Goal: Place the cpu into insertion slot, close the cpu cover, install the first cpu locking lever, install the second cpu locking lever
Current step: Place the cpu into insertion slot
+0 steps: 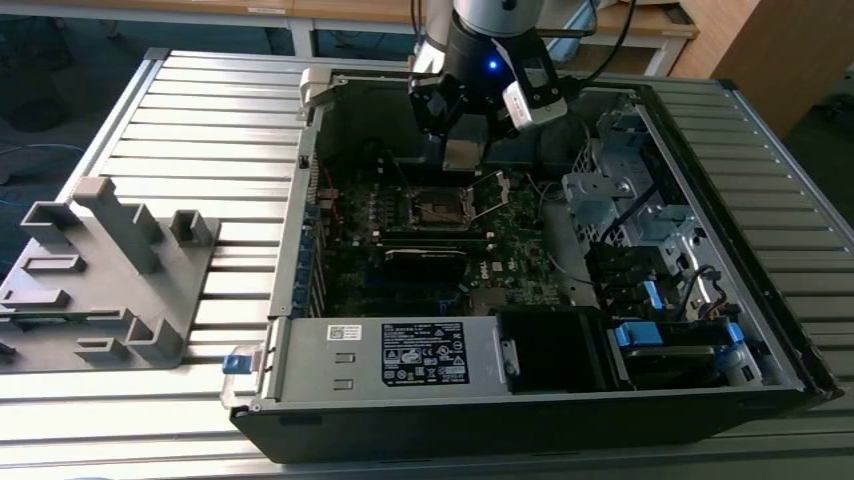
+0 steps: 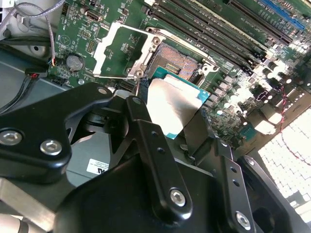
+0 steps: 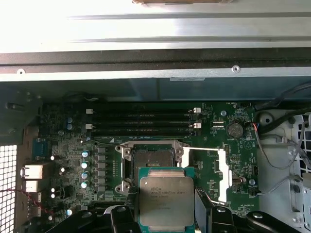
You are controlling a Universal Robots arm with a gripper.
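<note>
Tool (image 3: 166, 206) is closest up in both wrist views, pinching the cpu (image 3: 166, 193) by two opposite edges, metal top facing the first wrist camera. The chip hangs just beside the insertion slot (image 3: 151, 162), which is bare. The cpu cover (image 3: 210, 171) is flipped open toward the exterior view's right. All of it's on the motherboard (image 1: 514, 262) inside an open computer case (image 1: 534, 425) lying on the slatted surface (image 1: 200, 130).

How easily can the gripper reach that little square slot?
Probably easily: the cpu cover is swung open, the insertion slot lies bare, and the gripper holds the cpu close by.
</note>
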